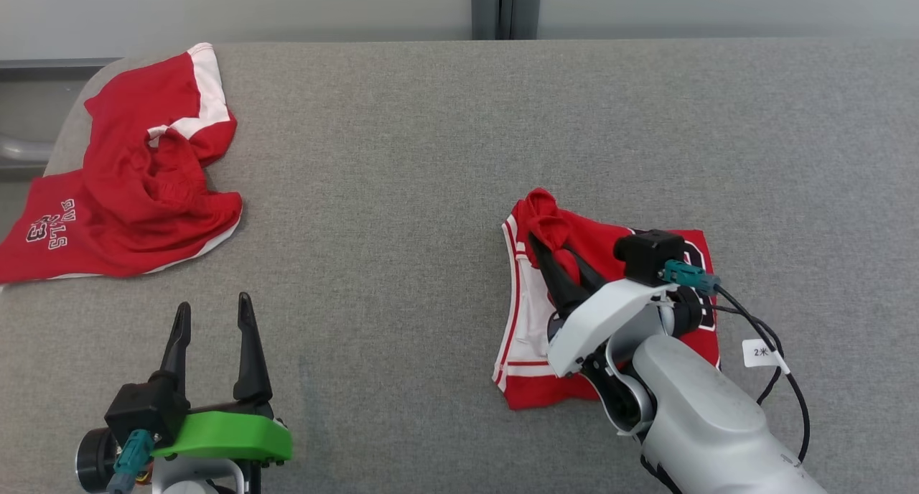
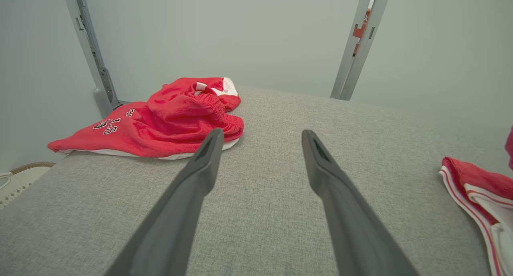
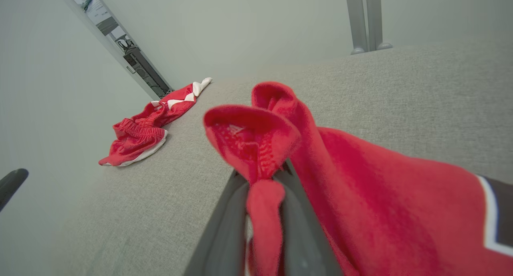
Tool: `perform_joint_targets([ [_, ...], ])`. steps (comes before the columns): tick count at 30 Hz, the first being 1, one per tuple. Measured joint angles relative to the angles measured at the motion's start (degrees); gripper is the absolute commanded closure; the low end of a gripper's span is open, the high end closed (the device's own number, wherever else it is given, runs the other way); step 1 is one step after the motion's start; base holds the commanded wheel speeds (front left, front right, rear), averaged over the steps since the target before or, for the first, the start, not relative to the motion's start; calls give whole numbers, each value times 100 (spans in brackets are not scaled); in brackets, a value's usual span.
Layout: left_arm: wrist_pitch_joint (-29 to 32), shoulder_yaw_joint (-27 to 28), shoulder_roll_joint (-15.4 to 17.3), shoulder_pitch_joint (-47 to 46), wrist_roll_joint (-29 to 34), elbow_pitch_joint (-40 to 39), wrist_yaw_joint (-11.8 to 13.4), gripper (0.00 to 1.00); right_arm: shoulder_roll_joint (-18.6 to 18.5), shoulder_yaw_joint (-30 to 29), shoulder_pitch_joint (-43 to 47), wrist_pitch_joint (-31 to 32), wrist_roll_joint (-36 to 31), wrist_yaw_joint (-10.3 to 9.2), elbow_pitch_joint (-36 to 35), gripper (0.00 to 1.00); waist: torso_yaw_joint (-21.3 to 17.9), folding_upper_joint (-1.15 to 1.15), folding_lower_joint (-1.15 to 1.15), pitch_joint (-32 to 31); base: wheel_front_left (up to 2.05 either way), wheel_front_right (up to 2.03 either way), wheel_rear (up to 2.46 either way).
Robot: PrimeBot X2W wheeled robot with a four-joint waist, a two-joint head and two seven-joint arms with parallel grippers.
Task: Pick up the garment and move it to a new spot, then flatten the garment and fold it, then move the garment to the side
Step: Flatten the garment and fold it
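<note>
Garment (image 1: 603, 239) in the head view lies right of centre on the grey table (image 1: 431, 192), drawn into a compact, roughly squared shape with its white striped side panel at the left. The right gripper (image 1: 551, 244) is clamped on a bunched ridge of red cloth at the upper left corner. The left gripper (image 1: 214, 304) sits at the lower left with its fingers spread and nothing between them. A second red garment (image 1: 136, 185) lies crumpled at the upper left. In the left wrist view the left gripper (image 2: 262, 133) hangs parted over bare table, the crumpled garment (image 2: 172, 115) beyond it at upper left and the striped edge of the task's garment (image 2: 473, 183) at the right edge. In the right wrist view the right gripper (image 3: 264, 175) pinches a raised fold of the garment (image 3: 380, 195), the rest trailing to the lower right. Judging by the tidy outline, relocating and flattening look done and folding is at least partly done; moving it aside remains.
</note>
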Motion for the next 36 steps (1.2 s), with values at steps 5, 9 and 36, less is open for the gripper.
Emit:
perform_joint_targets([
  [5, 0, 11, 0, -14, -19, 9, 41, 0, 0, 74, -50, -67, 75, 0, 208, 0, -26, 0, 0, -10, 0, 0, 0],
  [9, 0, 35, 0, -9, -19, 8, 41, 0, -1, -246, -142, -89, -169, 0, 148, 0, -130, 0, 0, -59, 0, 0, 0],
  [36, 0, 349, -2, 174, 257, -32, -64, 0, -1029, -2448, 2164, -99, -1621, 0, -2424, 0, -830, 0, 0, -499, 0, 0, 0],
])
